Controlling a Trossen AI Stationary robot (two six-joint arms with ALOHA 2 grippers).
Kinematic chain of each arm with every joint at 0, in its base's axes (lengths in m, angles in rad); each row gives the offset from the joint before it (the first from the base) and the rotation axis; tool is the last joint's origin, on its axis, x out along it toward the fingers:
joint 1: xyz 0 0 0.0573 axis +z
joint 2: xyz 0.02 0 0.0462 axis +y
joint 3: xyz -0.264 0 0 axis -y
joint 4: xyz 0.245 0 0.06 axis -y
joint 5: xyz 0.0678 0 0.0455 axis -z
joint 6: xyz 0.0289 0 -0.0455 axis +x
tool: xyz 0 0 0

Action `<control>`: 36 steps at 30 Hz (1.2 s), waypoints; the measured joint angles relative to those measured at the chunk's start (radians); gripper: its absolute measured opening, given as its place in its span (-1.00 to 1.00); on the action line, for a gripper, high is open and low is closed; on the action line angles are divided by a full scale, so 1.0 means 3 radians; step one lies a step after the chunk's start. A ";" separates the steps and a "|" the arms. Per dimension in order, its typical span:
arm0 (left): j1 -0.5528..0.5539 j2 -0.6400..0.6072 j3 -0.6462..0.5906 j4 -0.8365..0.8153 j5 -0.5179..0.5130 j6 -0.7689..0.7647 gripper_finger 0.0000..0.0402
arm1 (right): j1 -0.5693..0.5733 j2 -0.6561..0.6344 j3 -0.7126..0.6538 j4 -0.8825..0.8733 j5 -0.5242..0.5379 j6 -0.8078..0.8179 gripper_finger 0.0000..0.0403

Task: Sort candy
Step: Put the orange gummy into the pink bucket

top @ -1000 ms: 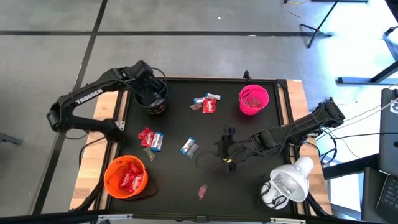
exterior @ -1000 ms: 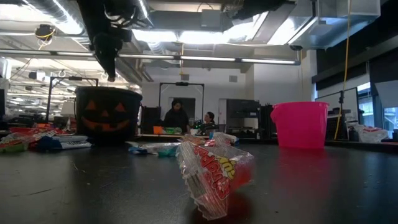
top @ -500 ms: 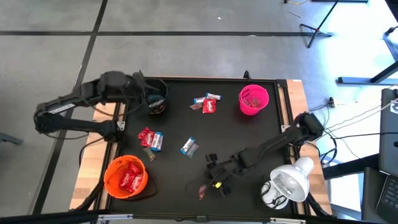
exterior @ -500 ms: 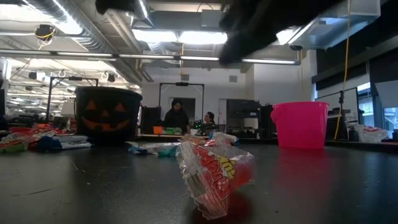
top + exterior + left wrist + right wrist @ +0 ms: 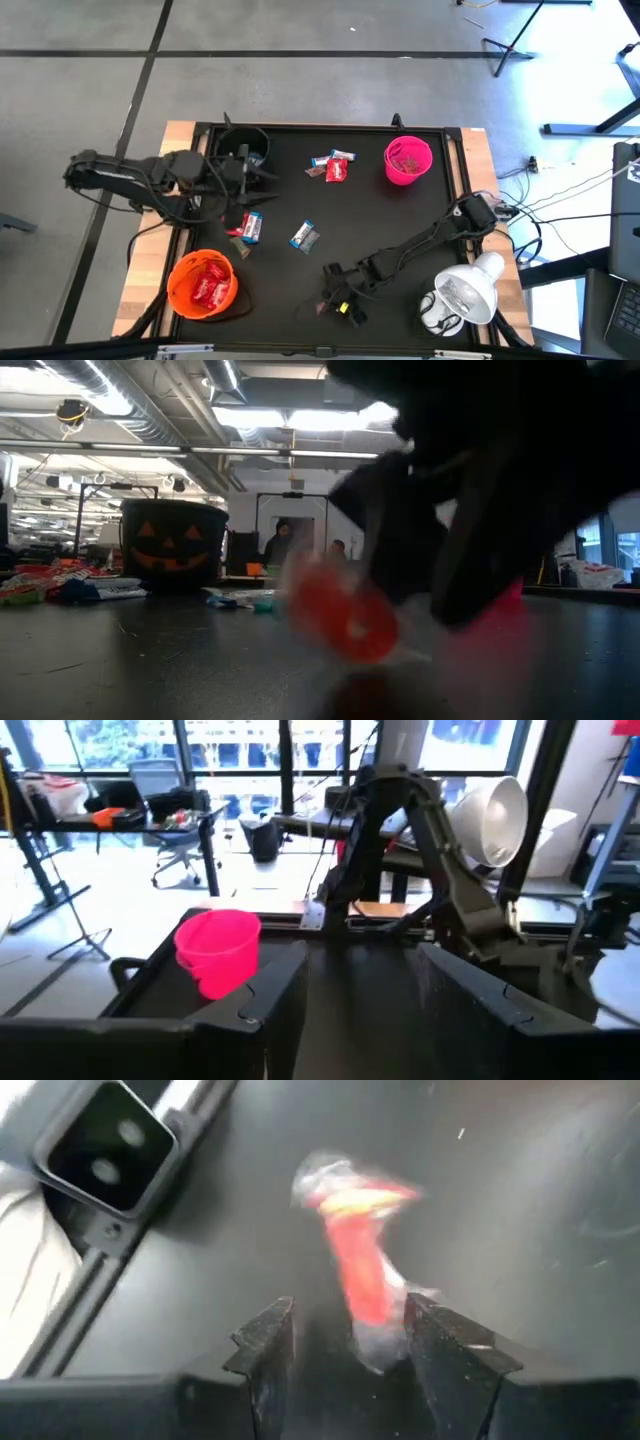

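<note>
Right pincer [image 5: 340, 1345] hangs low over the black counter [image 5: 400, 215], fingers apart, and the shiny red-wrapped candy [image 5: 362, 1260] lies straight ahead, lengthwise into the gap. Left pincer [image 5: 262, 185], apart, empty, waits far off.

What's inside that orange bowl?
The orange bowl holds several red-wrapped candies piled together. Anything beneath that top layer is covered, so the full count can't be seen.

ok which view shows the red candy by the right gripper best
The right wrist view: the red candy lies between open fingers. The low view gives a red blur, the high view a speck, the left wrist nothing.
</note>
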 joint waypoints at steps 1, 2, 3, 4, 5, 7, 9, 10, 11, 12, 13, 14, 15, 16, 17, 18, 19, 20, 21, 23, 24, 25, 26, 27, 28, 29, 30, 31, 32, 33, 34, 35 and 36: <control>-0.0012 0.0022 -0.0026 0.0059 0.0000 0.0001 -0.13 | 0.0000 0.0026 0.0000 -0.0001 0.0001 0.0007 -0.06; -0.0025 0.0041 -0.0048 0.0112 -0.0001 0.0001 -0.13 | 0.0000 0.0041 -0.0002 -0.0011 0.0026 0.0019 -0.06; -0.0030 0.0054 -0.0067 0.0120 0.0000 -0.0001 -0.13 | 0.0000 0.0056 -0.0003 -0.0011 0.0076 0.0026 -0.07; -0.0039 0.0071 -0.0080 0.0137 -0.0004 -0.0003 -0.13 | 0.0000 0.0059 -0.0003 -0.0006 0.0139 0.0027 -0.08; -0.0044 0.0084 -0.0082 0.0193 -0.0007 -0.0019 -0.13 | 0.0000 0.0059 -0.0003 -0.0006 0.0204 0.0027 -0.10; -0.0046 0.0094 -0.0087 0.0175 -0.0007 -0.0061 -0.13 | -0.0001 0.0059 -0.0003 0.0018 0.0294 0.0028 -0.18; -0.0047 0.0129 -0.0087 0.0186 -0.0006 -0.0072 -0.13 | -0.0001 0.0059 -0.0003 0.0043 0.0377 0.0028 -0.29; -0.0047 0.0134 -0.0090 0.0164 -0.0004 -0.0072 -0.13 | -0.0002 0.0059 -0.0003 0.0067 0.0412 0.0028 -0.35; -0.0049 0.0136 -0.0094 0.0157 -0.0003 -0.0073 -0.13 | -0.0006 0.0059 -0.0003 0.0090 0.0427 0.0027 -0.42; -0.0054 0.0136 -0.0094 0.0168 -0.0001 -0.0081 -0.13 | -0.0011 0.0059 -0.0003 0.0111 0.0439 0.0028 -0.49; -0.0058 0.0139 -0.0092 0.0183 -0.0005 -0.0084 -0.13 | -0.0022 0.0059 -0.0003 0.0115 0.0441 0.0028 -0.56; -0.0060 0.0141 -0.0091 0.0188 -0.0005 -0.0084 -0.13 | -0.0028 0.0059 -0.0003 0.0114 0.0438 0.0033 -0.63; -0.0061 0.0146 -0.0091 0.0181 -0.0002 -0.0084 -0.13 | -0.0030 0.0059 -0.0003 0.0115 0.0440 0.0042 -0.71; -0.0061 0.0150 -0.0091 0.0172 0.0006 -0.0084 -0.13 | -0.0035 0.0059 -0.0003 0.0119 0.0450 0.0043 -0.80; -0.0061 0.0151 -0.0091 0.0164 0.0014 -0.0085 -0.13 | -0.0051 0.0059 -0.0003 0.0133 0.0474 0.0039 -0.89; -0.0061 0.0149 -0.0091 0.0167 0.0014 -0.0086 -0.13 | -0.0051 0.0059 -0.0003 0.0146 0.0474 0.0040 -0.94; -0.0061 0.0146 -0.0091 0.0176 0.0014 -0.0086 -0.13 | -0.0053 0.0051 -0.0003 0.0139 0.0485 0.0046 -0.96; -0.0061 0.0146 -0.0091 0.0180 0.0014 -0.0086 -0.13 | -0.0053 0.0042 -0.0003 0.0132 0.0528 0.0051 -0.96; -0.0061 0.0146 -0.0091 0.0177 0.0014 -0.0086 -0.13 | -0.0053 0.0030 -0.0003 0.0132 0.0581 0.0050 -0.96; -0.0061 0.0149 -0.0091 0.0174 0.0014 -0.0087 -0.13 | -0.0053 -0.0032 -0.0003 0.0071 0.0678 0.0041 -0.99; -0.0061 0.0149 -0.0091 0.0175 0.0014 -0.0087 -0.13 | -0.0052 -0.0073 -0.0004 0.0020 0.0728 0.0037 -0.99; -0.0061 0.0147 -0.0091 0.0176 0.0014 -0.0087 -0.13 | -0.0052 -0.0129 -0.0004 -0.0027 0.0782 0.0036 -0.98; -0.0061 0.0146 -0.0091 0.0175 0.0014 -0.0087 -0.13 | -0.0051 -0.0204 -0.0004 -0.0114 0.0870 0.0036 -0.99; -0.0061 0.0147 -0.0091 0.0174 0.0014 -0.0087 -0.13 | -0.0051 -0.0275 -0.0004 -0.0198 0.0955 0.0031 -0.99; -0.0061 0.0147 -0.0091 0.0174 0.0014 -0.0087 -0.13 | -0.0051 -0.0368 -0.0004 -0.0267 0.1041 0.0027 -0.99; -0.0061 0.0147 -0.0091 0.0174 0.0015 -0.0087 -0.13 | -0.0051 -0.0467 -0.0004 -0.0372 0.1149 0.0019 -0.99; -0.0061 0.0147 -0.0091 0.0174 0.0017 -0.0087 -0.13 | -0.0051 -0.0564 -0.0004 -0.0467 0.1245 0.0012 -0.99; -0.0062 0.0147 -0.0091 0.0176 0.0021 -0.0087 -0.13 | -0.0051 -0.0683 -0.0004 -0.0554 0.1337 0.0010 -0.99; -0.0063 0.0147 -0.0091 0.0174 0.0025 -0.0087 -0.13 | -0.0052 -0.0797 -0.0004 -0.0647 0.1442 0.0004 -0.99; -0.0069 0.0147 -0.0091 0.0169 0.0026 -0.0087 -0.13 | -0.0052 -0.0916 -0.0004 -0.0739 0.1530 -0.0001 -0.99; -0.0079 0.0147 -0.0091 0.0168 0.0026 -0.0087 -0.13 | -0.0052 -0.1038 -0.0004 -0.0841 0.1628 -0.0007 -1.00; -0.0085 0.0147 -0.0091 0.0167 0.0027 -0.0087 -0.13 | -0.0056 -0.1154 -0.0004 -0.0951 0.1741 -0.0015 -1.00; -0.0095 0.0147 -0.0091 0.0166 0.0027 -0.0087 -0.13 | -0.0078 -0.1274 -0.0003 -0.1065 0.1837 -0.0014 -1.00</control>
